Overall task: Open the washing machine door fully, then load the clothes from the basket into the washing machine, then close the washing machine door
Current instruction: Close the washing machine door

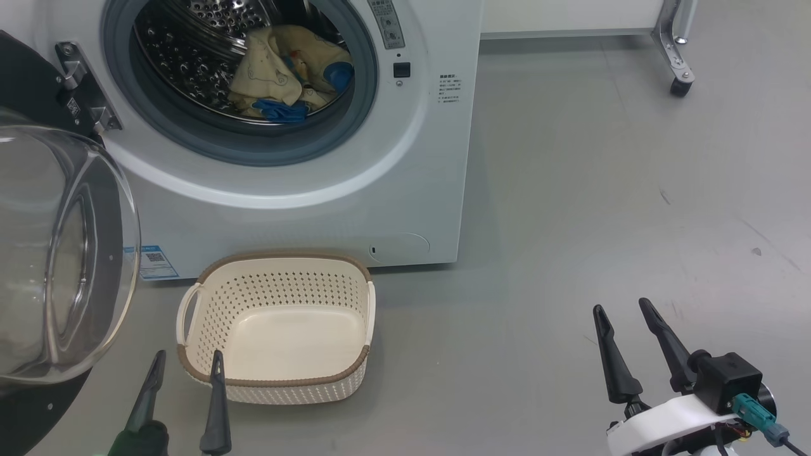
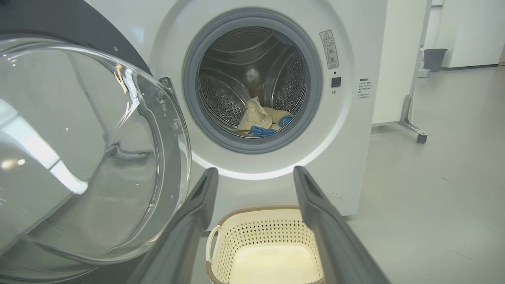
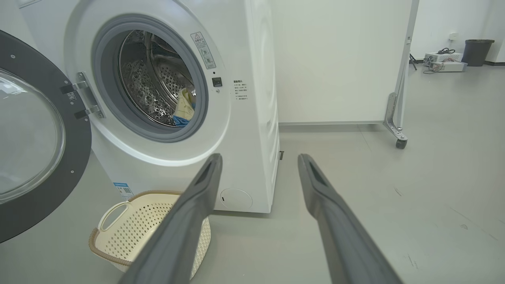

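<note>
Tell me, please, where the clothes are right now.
In the head view, the clothes lie low in the drum of the washing machine, upper left of centre, above the empty basket on the floor.

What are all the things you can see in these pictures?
washing machine: one, white, on the grey floor.
washing machine door: one, black rim, clear glass, swung open left of the drum.
clothes: one bundle, pale yellow with blue trim, inside the drum.
basket: one, cream, brown rim, empty, before the machine.
bin: one, dark grey, far back.
partition panel: one, white, wheeled leg, beside the machine.
left gripper: one, dark, open, near the basket.
right gripper: one, dark, open, above bare floor.
</note>
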